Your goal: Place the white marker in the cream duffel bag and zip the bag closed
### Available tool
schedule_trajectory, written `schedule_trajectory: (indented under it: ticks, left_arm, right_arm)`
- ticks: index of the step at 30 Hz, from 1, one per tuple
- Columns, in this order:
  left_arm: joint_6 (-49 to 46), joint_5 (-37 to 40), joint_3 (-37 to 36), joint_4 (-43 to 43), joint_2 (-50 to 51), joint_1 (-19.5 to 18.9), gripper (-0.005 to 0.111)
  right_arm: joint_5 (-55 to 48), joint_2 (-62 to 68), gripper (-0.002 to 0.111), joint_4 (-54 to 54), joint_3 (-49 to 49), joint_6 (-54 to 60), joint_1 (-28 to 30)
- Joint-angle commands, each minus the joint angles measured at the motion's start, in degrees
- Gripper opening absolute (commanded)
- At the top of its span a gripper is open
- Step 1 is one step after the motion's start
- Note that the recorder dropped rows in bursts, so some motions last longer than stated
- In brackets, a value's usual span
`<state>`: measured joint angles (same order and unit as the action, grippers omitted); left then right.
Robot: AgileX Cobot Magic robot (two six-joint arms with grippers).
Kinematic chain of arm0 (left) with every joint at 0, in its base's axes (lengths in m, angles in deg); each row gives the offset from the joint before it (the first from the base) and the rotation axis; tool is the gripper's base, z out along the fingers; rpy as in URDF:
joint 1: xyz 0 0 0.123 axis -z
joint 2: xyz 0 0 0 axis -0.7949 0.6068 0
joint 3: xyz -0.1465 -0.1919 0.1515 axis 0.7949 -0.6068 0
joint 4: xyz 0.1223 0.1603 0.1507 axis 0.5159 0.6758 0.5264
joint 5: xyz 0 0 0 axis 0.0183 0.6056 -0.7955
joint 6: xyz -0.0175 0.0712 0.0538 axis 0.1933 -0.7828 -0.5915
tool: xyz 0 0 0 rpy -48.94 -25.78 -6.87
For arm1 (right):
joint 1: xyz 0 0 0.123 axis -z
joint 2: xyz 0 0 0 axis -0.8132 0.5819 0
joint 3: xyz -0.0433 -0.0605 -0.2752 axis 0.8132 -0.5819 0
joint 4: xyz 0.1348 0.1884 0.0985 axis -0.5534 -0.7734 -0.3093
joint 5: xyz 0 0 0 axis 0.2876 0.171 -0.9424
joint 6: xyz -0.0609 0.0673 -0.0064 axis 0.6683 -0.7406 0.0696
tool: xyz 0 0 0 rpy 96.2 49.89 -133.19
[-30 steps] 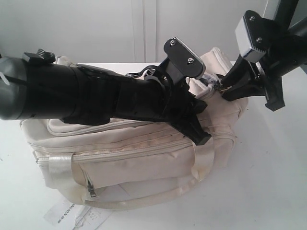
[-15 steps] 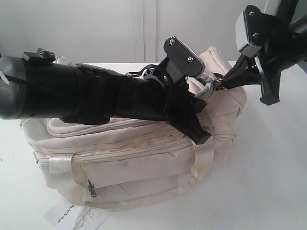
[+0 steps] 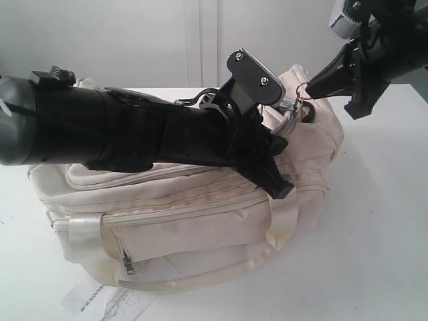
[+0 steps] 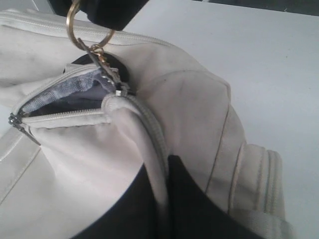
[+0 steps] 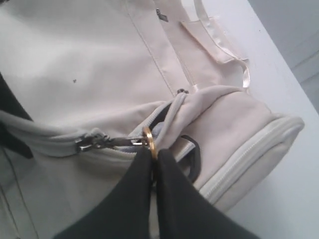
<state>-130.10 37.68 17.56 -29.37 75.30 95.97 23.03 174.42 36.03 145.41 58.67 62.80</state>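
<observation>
The cream duffel bag (image 3: 200,200) lies on its side on the white table. My left gripper (image 4: 164,162) is shut on a fold of the bag's top fabric beside the zip (image 4: 65,115). My right gripper (image 5: 154,152) is shut on the gold ring (image 5: 149,141) of the zip pull, which runs back to the slider (image 5: 87,143). In the exterior view that gripper (image 3: 309,87) holds the ring above the bag's right end. A short stretch of the zip still gapes, showing grey lining (image 4: 75,92). The white marker is out of view.
A printed white paper tag (image 3: 100,299) sticks out from under the bag at the table's front. The bag's satin handle (image 3: 200,275) loops along the table in front. A pale wall stands behind the table.
My right gripper has risen almost straight up with the zip ring in it, drawing the pull taut. The left arm has held still.
</observation>
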Motion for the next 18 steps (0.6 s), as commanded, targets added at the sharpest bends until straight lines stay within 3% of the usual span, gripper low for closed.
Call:
schedule_trajectory:
  ticks: [1, 18]
  left_arm:
    - [0.2, 1.8, 0.1, -1.2, -0.3, 0.2, 0.000]
    - [0.0, 4.1, 0.0, 0.3, -2.5, 0.2, 0.000]
  right_arm:
    - [9.2, 0.0, 0.000, -1.6, 0.1, -6.6, 0.2]
    - [22.6, 2.8, 0.000, -1.7, 0.1, -16.3, 0.2]
